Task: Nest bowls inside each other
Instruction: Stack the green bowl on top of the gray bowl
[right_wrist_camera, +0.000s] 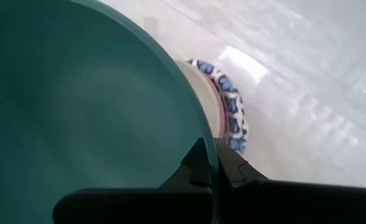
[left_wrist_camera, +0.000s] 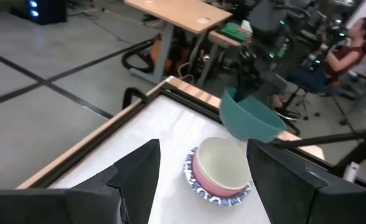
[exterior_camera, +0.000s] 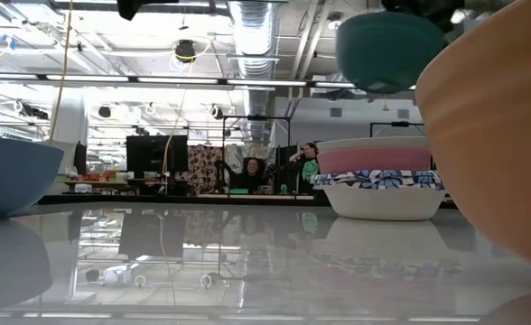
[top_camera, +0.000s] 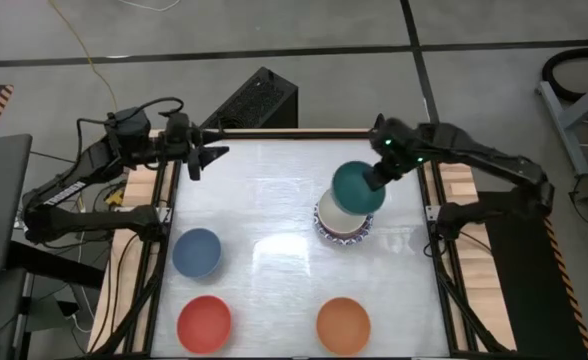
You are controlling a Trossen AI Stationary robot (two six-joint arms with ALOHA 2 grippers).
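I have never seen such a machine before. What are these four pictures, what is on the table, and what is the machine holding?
This is a robot with two dark arms at a white table; each arm ends in a two-finger gripper. One picture looks straight down from above, one looks level across the table top, and two come from cameras on the arms' wrists.

The right gripper is shut on the rim of a green bowl, holding it in the air over a stack of bowls: cream inside pink inside a blue-and-white patterned one. The left gripper waits open at the far left of the table, holding nothing.

A blue bowl, a red bowl and an orange bowl stand apart on the table.
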